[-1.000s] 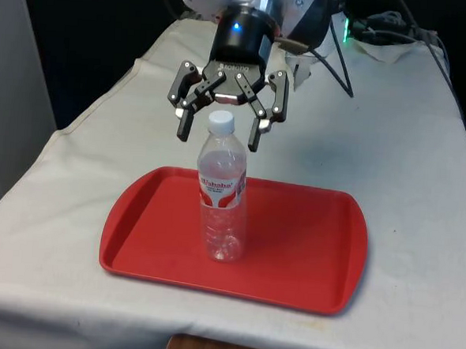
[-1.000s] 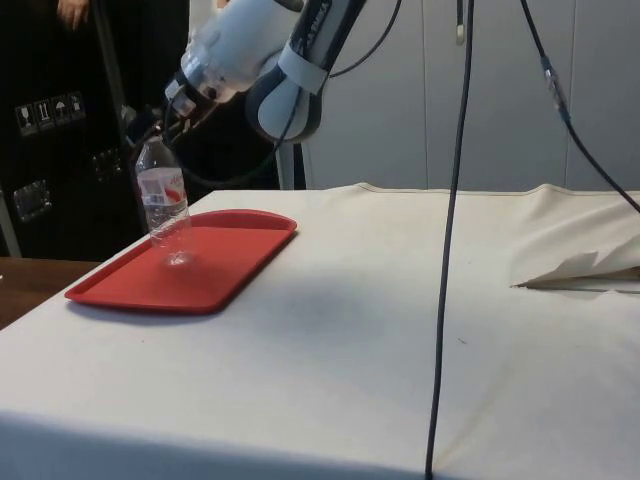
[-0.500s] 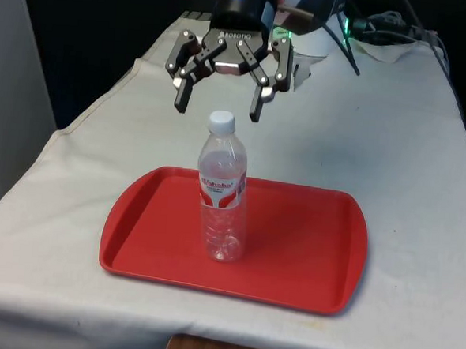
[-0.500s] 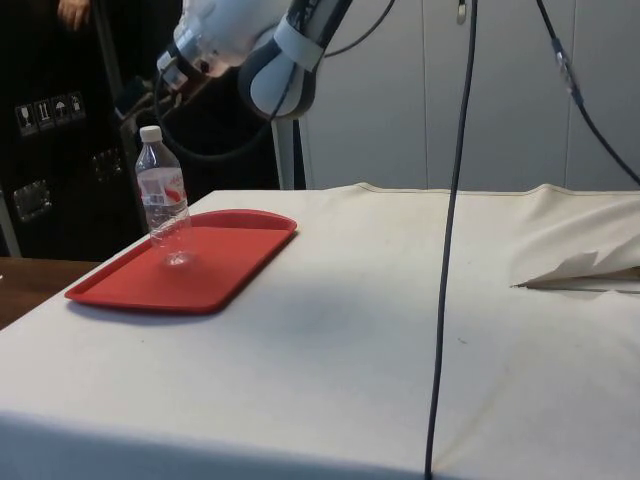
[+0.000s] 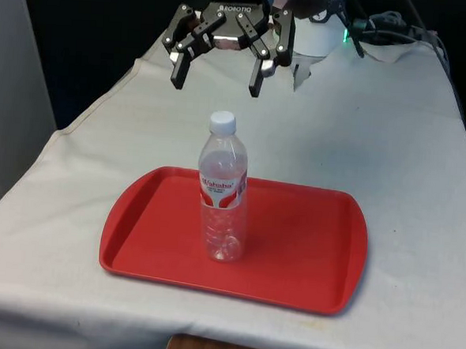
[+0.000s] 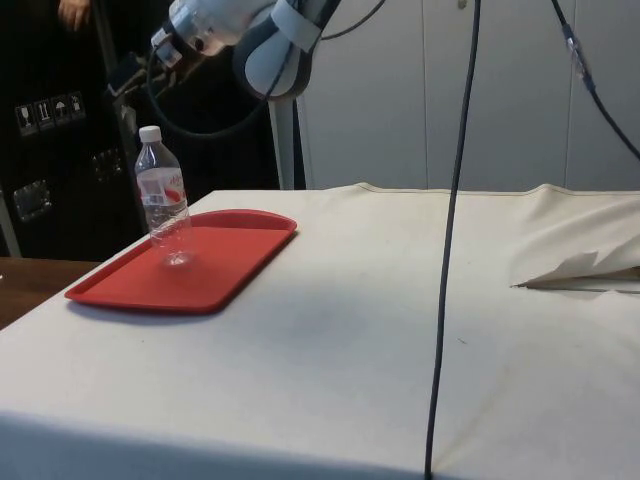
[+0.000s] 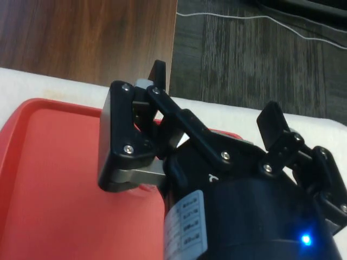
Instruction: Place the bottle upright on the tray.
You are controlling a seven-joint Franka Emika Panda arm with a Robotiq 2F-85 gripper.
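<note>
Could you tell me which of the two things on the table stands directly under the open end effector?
The clear bottle, upright with a white cap, on the red tray; the end effector hangs open above it.

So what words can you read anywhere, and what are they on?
"ROBOTIQ": on the gripper body, above its open jaws.
"Wahaha", as best I can read it: in red on the bottle label; the smaller print beneath is too small to read.
The tray carries no text.
</note>
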